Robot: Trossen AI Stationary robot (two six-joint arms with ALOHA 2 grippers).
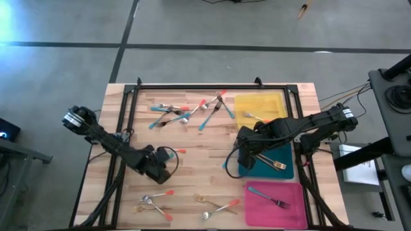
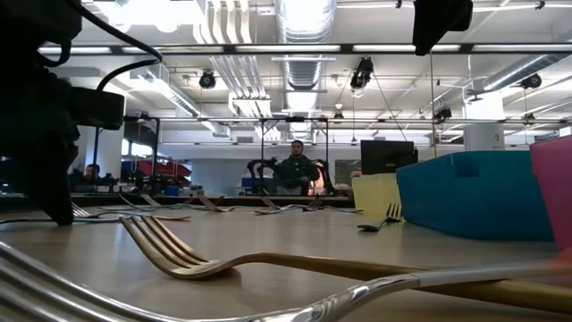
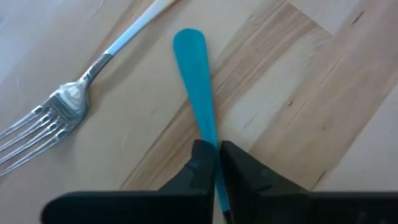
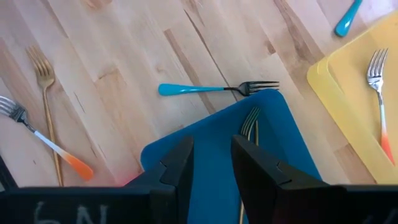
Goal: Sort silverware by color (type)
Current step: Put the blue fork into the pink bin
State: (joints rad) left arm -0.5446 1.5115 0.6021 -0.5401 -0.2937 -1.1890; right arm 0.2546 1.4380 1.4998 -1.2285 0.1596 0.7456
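Your left claw (image 3: 216, 163) is down low over the middle-left of the worktop (image 1: 192, 167), and its fingers are pinched right in on the handle of a teal fork (image 3: 198, 93), gripping it near the neck while the handle's rounded end sticks out ahead over the wood. Just beside that handle lies a silver fork with a pale handle (image 3: 65, 106), tines splayed, apart from your grip. Your right claw (image 4: 211, 162) hovers over the teal tray (image 4: 280, 149) at the worktop's right side, fingers parted about a quarter of the way with nothing between them; a gold fork (image 4: 249, 124) rests in that tray right below the gap. Just off the tray's corner sits a teal-handled dark fork (image 4: 214, 89), its tines touching the tray's edge. A red-handled fork (image 4: 380, 99) lies in the yellow tray (image 1: 260, 109) at the far right, and a teal-handled fork (image 1: 266, 196) lies in the pink tray (image 1: 276, 208) at the near right. The rest of the silverware is in two loose heaps: a far cluster (image 1: 192, 112) of red and teal handles at the back of the worktop, and a near cluster (image 1: 186, 204) of gold and red-handled pieces along the front edge. Beyond the worktop, a person (image 2: 296, 170) sits in the room.
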